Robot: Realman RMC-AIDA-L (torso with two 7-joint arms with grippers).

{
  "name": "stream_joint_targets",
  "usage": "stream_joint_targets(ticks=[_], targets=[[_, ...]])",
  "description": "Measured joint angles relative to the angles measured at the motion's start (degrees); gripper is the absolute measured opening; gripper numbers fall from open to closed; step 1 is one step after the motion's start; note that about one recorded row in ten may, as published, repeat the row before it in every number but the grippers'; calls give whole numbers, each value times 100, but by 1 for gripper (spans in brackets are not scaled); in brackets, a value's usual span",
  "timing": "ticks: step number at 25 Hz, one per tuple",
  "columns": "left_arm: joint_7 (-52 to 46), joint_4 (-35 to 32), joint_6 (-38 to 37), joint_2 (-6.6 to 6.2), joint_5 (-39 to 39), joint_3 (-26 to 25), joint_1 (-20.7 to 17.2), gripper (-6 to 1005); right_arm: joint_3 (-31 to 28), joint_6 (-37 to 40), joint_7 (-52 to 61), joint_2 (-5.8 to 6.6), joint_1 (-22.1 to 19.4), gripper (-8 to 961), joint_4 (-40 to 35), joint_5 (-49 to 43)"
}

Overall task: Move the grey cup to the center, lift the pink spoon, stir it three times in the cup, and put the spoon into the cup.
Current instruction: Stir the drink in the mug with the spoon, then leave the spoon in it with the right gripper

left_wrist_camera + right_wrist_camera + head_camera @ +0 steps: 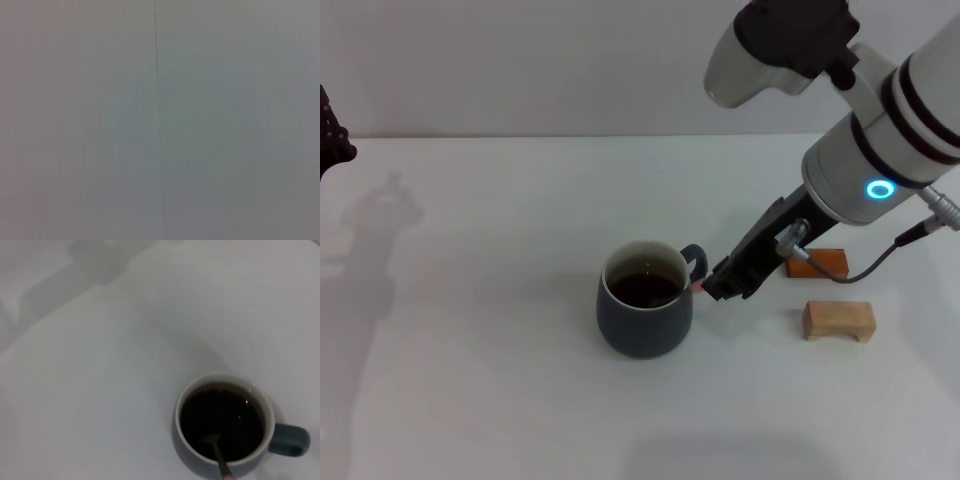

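The grey cup (pixel 644 300) stands upright near the middle of the white table, with dark liquid inside and its handle toward my right arm. It also shows in the right wrist view (pixel 225 422). My right gripper (pixel 720 285) is just beside the cup's handle side, low over the rim, and is shut on the pink spoon (pixel 701 287). Only a short pink bit of the handle shows past the gripper. In the right wrist view the spoon (pixel 218 455) slants down into the liquid, its metal bowl dipped in. My left gripper (pixel 330 135) is parked at the far left edge.
An orange-brown block (pixel 818 262) and a light wooden block (pixel 838 320) lie on the table (pixel 470 350) to the right of the cup, under my right arm. The left wrist view shows only a plain grey surface.
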State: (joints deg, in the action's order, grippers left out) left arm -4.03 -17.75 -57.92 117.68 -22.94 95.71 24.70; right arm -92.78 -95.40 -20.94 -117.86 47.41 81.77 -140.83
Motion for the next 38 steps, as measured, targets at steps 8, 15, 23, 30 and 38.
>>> stream_joint_targets(ticks=[8, 15, 23, 30, 38], targets=[[9, 8, 3, -7, 0, 0, 0, -2, 70, 106, -130, -26, 53, 159, -278, -59], [13, 10, 9, -9, 0, 0, 0, -2, 119, 374, -148, -44, 110, 160, -430, 19], [-1, 18, 10, -9, 0, 0, 0, -2, 128, 702, -242, -54, 290, 160, -1000, 153], [-2, 43, 10, -8, -2, 0, 17, -2, 56, 1010, -295, -30, 492, 159, -1354, 79], [-2, 53, 9, -1, -30, 0, 34, -2, -24, 962, -297, 14, 672, 160, -1441, -134]])
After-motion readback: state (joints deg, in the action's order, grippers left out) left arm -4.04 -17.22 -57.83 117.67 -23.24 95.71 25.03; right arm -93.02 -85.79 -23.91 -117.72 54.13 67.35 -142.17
